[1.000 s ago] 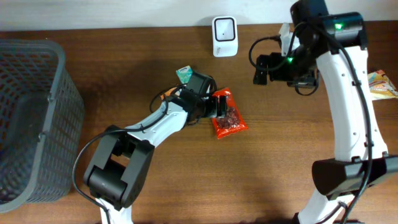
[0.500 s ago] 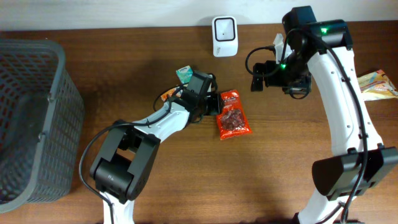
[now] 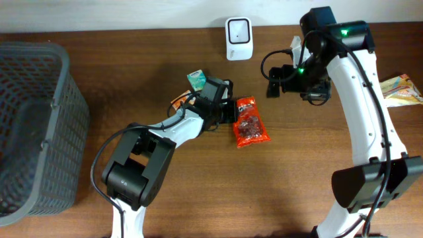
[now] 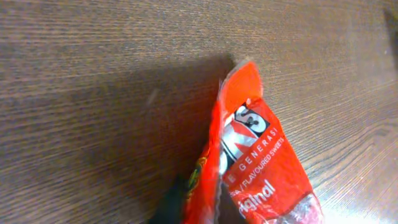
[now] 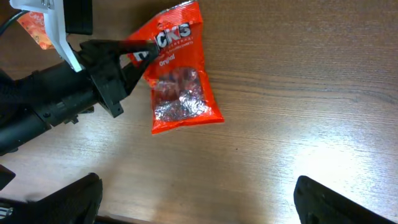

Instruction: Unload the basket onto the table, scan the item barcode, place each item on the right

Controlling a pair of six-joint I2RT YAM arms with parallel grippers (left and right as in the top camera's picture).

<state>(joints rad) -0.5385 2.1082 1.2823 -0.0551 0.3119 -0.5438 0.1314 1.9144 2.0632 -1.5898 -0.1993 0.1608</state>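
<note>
My left fingers [image 5: 124, 50] clench the top edge of the red pouch [image 3: 251, 125], mid-table. My right fingers [image 5: 68, 199] hang released, empty. The scanner [image 3: 238, 30] sits at the far edge; lifting and scanning are not yet done.

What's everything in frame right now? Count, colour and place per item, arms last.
table: 1, brown wood, under everything
basket: 1, grey mesh, left end of the table
scanner: 1, white, far edge, centre
red sweets bag: 1, red with a clear window, table centre
green packet: 1, green, just behind the left arm's wrist
orange packet: 1, orange, mostly hidden under the left arm
colourful packet: 1, yellow and mixed colours, right edge, cut off by the frame
left gripper: 1, black, shut on the bag's top corner
right gripper: 1, black, open, empty, above the table near the bag
</note>
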